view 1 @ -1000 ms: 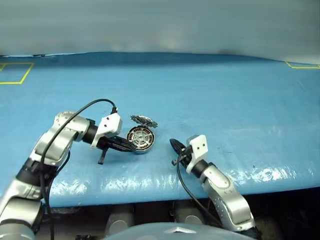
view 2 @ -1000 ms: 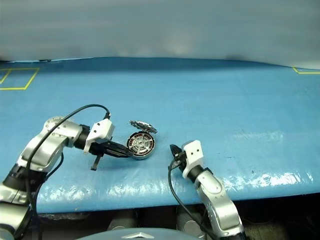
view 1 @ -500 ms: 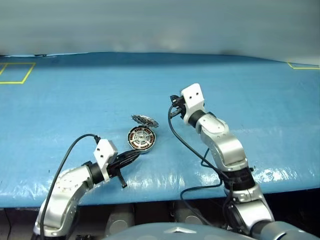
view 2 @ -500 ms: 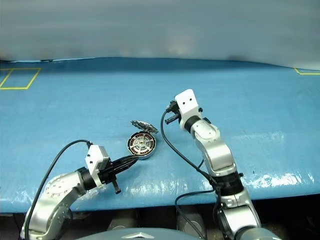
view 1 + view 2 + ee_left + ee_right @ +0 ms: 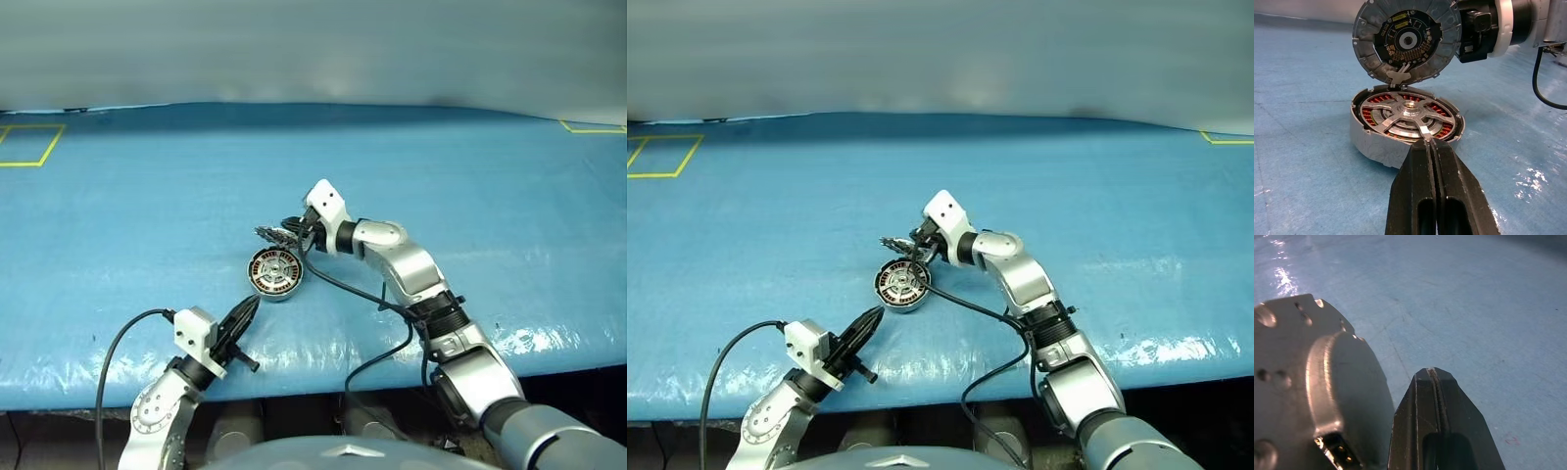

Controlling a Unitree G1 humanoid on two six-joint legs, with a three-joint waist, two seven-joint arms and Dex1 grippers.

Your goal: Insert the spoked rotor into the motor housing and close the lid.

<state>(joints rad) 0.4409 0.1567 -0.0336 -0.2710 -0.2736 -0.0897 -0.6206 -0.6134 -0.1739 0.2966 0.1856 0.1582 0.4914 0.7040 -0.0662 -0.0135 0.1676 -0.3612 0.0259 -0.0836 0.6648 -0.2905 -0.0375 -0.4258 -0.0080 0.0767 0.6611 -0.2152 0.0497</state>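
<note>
The two arms have swapped roles within the last second. The left pincer, which a second ago lay against the motor housing at centre frame, has pulled back toward the lower left of the head view and now sits just short of it, its two black fingers pressed together on nothing. In the left wrist view the closed fingertips point straight at the housing's near wall.

The right pincer, which was low at the desk's front edge, has swung up and across to just right of centre, arriving behind the raised lid. Its fingers are also pressed together and empty; in the right wrist view the tips sit just beside the lid's plain grey outer face, though whether they touch it I cannot tell.

The spoked rotor already lies seated inside the housing, silver spokes and hub level within the ring of copper windings. The lid stands open on its hinge at the housing's far edge, dark patterned face toward the left wrist camera.

So the insertion looks done, and the closing step is likely beginning: the right pincer seems placed to push the lid forward and down onto the housing on the blue desk.
</note>
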